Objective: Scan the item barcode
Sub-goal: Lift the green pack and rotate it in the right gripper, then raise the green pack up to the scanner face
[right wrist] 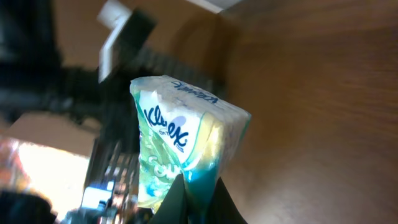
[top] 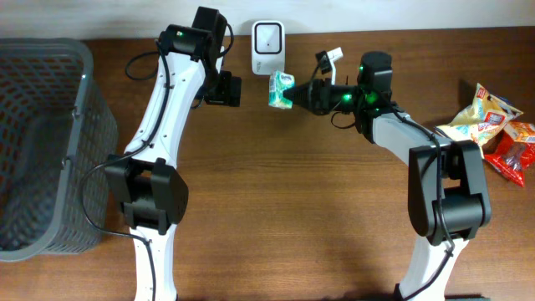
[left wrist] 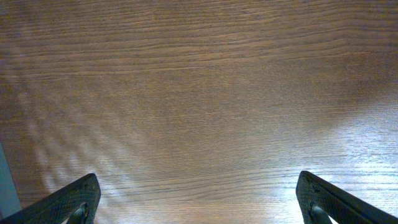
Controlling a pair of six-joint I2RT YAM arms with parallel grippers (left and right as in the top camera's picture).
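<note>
The right claw (top: 296, 94) was clamped shut on one end of a small green-and-white Kleenex tissue pack (right wrist: 186, 146). It held the pack just in front of the white boxy barcode scanner (top: 267, 46) at the far edge of the brown wooden surface (top: 292, 192). The pack sat tilted, its printed face toward the wrist camera. The left claw (left wrist: 199, 199) stood wide open over bare wood, gripping nothing, near the pack's other side. A grey mesh plastic basket (top: 84, 79) sat far left — colourful snack packets (top: 493, 125) lay at the right edge.
</note>
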